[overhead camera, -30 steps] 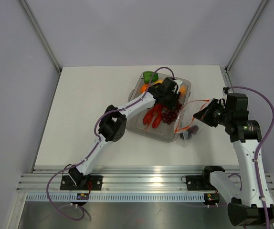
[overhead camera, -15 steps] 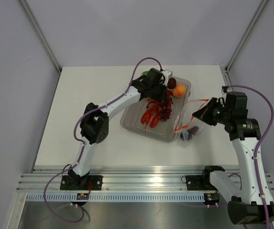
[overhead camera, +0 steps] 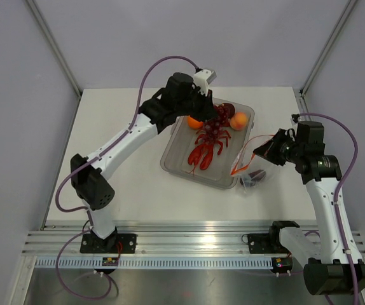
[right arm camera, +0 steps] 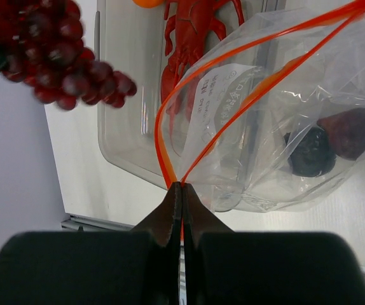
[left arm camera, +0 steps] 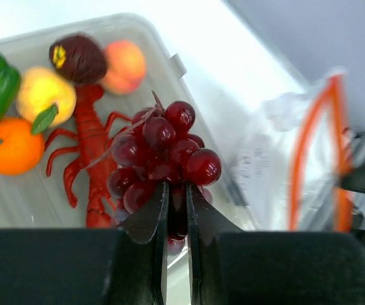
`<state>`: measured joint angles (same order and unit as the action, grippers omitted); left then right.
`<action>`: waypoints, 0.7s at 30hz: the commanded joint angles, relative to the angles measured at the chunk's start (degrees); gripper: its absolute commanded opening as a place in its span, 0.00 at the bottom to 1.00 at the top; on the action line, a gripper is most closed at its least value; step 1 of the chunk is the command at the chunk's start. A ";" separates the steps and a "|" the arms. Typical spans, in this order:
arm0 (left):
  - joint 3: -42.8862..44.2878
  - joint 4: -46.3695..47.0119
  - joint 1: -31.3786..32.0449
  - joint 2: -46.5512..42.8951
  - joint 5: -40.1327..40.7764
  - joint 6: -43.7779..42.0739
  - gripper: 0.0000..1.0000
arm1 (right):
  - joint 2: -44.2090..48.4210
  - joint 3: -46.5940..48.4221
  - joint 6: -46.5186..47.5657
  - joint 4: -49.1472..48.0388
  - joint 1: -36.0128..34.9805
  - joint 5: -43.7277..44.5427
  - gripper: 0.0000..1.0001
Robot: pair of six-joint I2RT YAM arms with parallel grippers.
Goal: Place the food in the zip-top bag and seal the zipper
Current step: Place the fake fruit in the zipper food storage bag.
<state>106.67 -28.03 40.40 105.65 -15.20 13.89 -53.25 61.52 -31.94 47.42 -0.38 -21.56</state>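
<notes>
Right gripper point(right arm camera: 181, 190) unchanged over the last second: fingers pressed together on the corner of the small clear crinkly zip-top bag point(right arm camera: 278, 114), pinching the thin red-orange zipper strip point(right arm camera: 259, 95) and holding the mouth lifted and gaping toward the tray. The bag's bottom rests on the table just right of the clear-grey rectangular plastic tray point(overhead camera: 170, 159), with two dark food pieces point(right arm camera: 309, 152) inside. The red toy lobster point(overhead camera: 205, 152), orange, yellow fruit, peach, dark plum and green pepper are in the tray. The change is on the left gripper point(left arm camera: 176, 190). A second ago it was low in the tray with fingers partly spread. Now they are nearly together, nipping the bunch of purple-red toy grapes point(left arm camera: 163, 152), and the arm has risen so the bunch hangs over the tray's far end. Pick looks good. Next is probably the carry to the bag mouth. Zipper is unsealed and most of the food is left to move.
</notes>
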 commanded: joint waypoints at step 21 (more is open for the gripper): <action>-10.69 38.45 0.03 -12.31 -29.62 30.74 0.00 | -3.43 0.36 0.57 -4.09 -0.23 -5.77 0.00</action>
<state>97.21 -5.28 40.51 95.61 -38.63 36.14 -56.60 60.31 -31.88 44.40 -0.36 -25.41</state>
